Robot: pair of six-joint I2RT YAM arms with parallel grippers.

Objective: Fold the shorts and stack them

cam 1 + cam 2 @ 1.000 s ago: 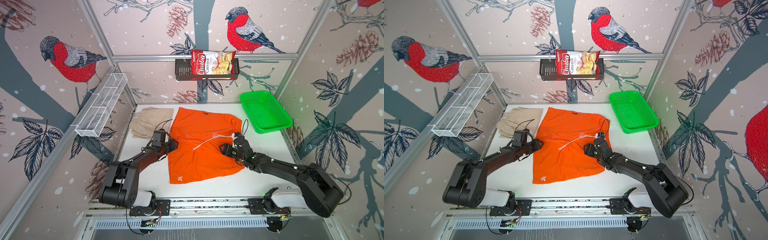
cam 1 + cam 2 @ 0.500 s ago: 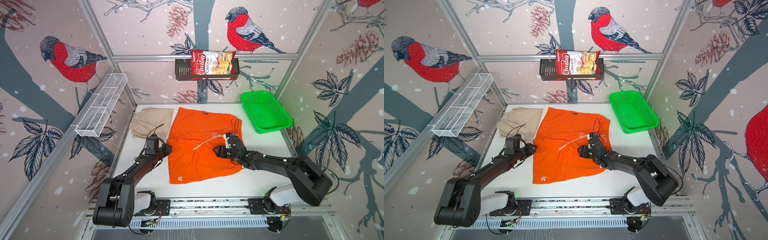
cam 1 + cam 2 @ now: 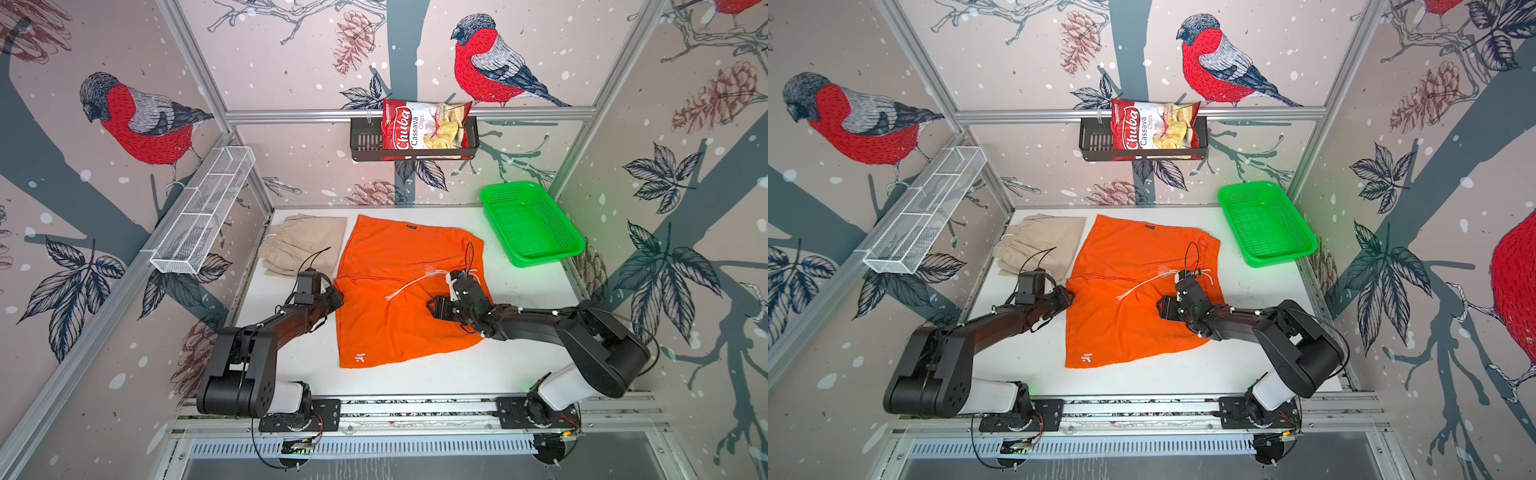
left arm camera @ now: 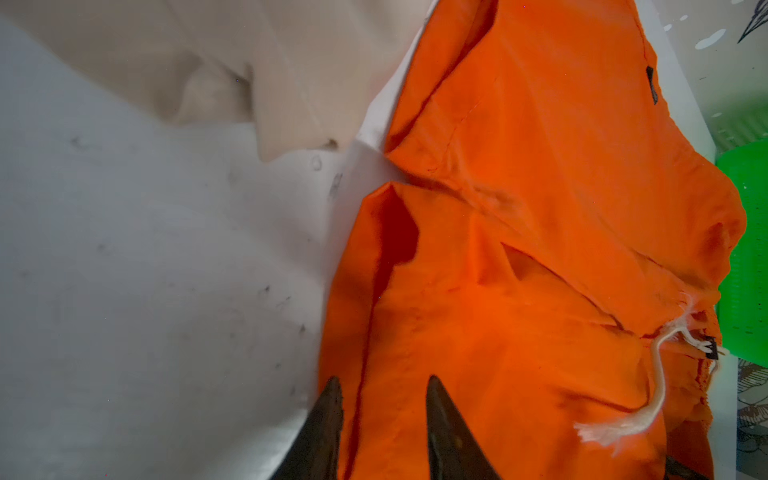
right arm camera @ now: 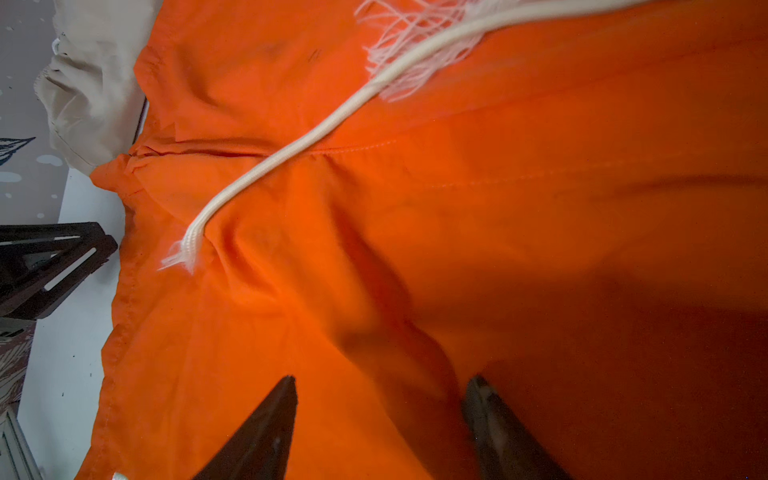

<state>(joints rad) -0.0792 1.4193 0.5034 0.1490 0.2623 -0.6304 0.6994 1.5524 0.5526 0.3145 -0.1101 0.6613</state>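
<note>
The orange shorts [image 3: 395,257] [image 3: 1133,249] lie spread flat mid-table in both top views, white drawstring [image 3: 409,284] trailing across them. The beige shorts [image 3: 303,241] [image 3: 1042,237] lie folded at the back left. My left gripper [image 3: 338,293] [image 4: 383,380] sits low at the orange pair's left edge. Its jaws stand narrowly apart, open, straddling the hem fold [image 4: 374,291]. My right gripper [image 3: 432,309] [image 5: 382,379] hovers open over the orange cloth [image 5: 540,208] near its right half, with a raised wrinkle between the fingers.
A green mesh basket [image 3: 544,259] [image 3: 1279,257] stands at the back right corner. A white wire rack [image 3: 203,212] hangs on the left wall. A chips bag [image 3: 428,129] sits in a black shelf on the back wall.
My left jaws have narrowed, and that gripper has shifted slightly toward the front along the orange shorts' left edge. My right gripper has slid leftward over the orange cloth.
</note>
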